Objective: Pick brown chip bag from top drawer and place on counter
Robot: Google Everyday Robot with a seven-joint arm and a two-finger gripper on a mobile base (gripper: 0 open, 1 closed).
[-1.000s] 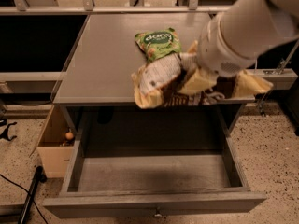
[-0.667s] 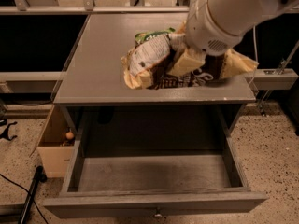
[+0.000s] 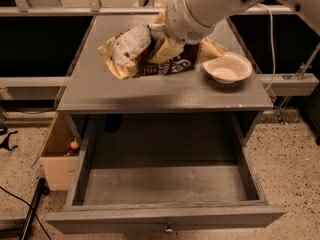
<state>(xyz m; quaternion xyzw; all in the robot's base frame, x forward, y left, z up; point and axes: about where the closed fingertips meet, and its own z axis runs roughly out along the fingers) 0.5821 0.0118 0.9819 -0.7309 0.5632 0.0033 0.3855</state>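
**Placing the bag: release over the surface**

The gripper (image 3: 165, 50) hangs over the rear half of the surface (image 3: 150, 91), its cream fingers clamped on the middle of the brown chip bag (image 3: 131, 51). The bag lies crumpled beneath it, its label end pointing left. Whether its lower edge touches the surface cannot be told. The top drawer (image 3: 165, 219) stands pulled out below, with nothing visible in it. The step in hand appears to be the set-down, and the task looks nearly complete.

To do it well, the bag should probably be lowered until its underside rests flat, then let go without dragging. The white bowl (image 3: 227, 68) sits just beside the bag's right end, so the descent is best kept left of it. Bare surface lies in front of and to the left of the bag. The foil is light and springy, and it may shift as the fingers part. A straight upward retreat should avoid catching it.

Counts: two bags (a green one hidden behind the brown one), one bowl, one open drawer, one gripper, one cardboard box (image 3: 59, 166) beside the cabinet.
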